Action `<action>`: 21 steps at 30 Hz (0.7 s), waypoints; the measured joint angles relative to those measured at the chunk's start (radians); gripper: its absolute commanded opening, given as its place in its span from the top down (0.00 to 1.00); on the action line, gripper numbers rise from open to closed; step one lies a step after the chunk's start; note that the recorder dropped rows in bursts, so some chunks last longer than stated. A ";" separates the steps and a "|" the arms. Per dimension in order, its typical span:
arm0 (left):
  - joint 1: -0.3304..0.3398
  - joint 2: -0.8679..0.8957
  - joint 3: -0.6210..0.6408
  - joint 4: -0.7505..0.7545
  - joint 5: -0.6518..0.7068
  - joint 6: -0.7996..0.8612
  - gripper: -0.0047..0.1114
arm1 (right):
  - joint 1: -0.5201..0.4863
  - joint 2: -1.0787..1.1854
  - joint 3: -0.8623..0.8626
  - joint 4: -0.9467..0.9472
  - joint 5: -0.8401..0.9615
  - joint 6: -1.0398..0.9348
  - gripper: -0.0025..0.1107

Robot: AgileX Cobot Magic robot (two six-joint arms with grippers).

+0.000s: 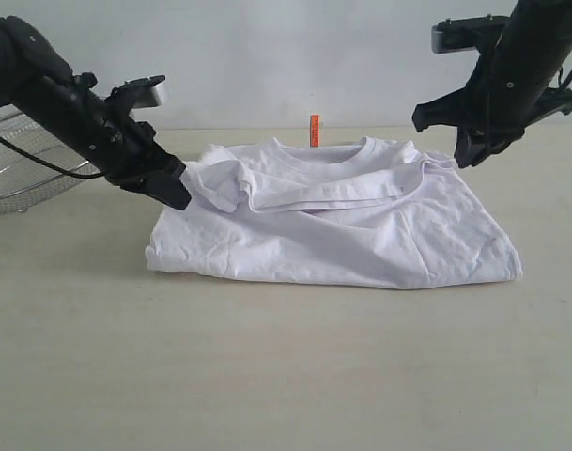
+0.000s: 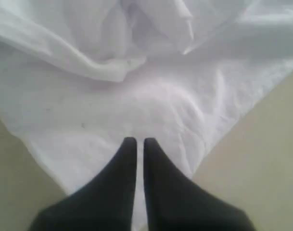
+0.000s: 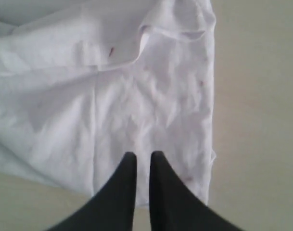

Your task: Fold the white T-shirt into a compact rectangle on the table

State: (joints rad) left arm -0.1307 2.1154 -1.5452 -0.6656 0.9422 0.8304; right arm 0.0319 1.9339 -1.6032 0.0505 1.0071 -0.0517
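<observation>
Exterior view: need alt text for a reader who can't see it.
A white cotton short-sleeved T-shirt, partly folded, lies on a pale beige table. The left gripper sits at its sleeve on the left; the right gripper hovers by the opposite shoulder.

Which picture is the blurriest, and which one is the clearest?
Left wrist view: blurriest, the white T-shirt looks smeared and pale. Right wrist view: hazy, though wrinkles show. Exterior view: clearest, with faint shadow on the table beside the shirt.
</observation>
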 measured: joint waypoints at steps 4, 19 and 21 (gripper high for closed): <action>-0.002 -0.004 0.012 0.022 0.024 -0.046 0.92 | 0.000 0.014 0.000 0.050 0.046 -0.015 0.97; -0.121 0.080 0.081 0.107 -0.165 -0.165 0.92 | 0.013 0.235 0.000 0.040 0.021 -0.069 0.97; -0.121 0.092 0.081 0.139 -0.168 -0.215 0.92 | 0.013 0.256 0.000 0.018 0.014 -0.069 0.98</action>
State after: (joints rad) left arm -0.2514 2.2076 -1.4640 -0.5268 0.7742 0.6153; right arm 0.0450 2.1904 -1.6032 0.0690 1.0213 -0.1211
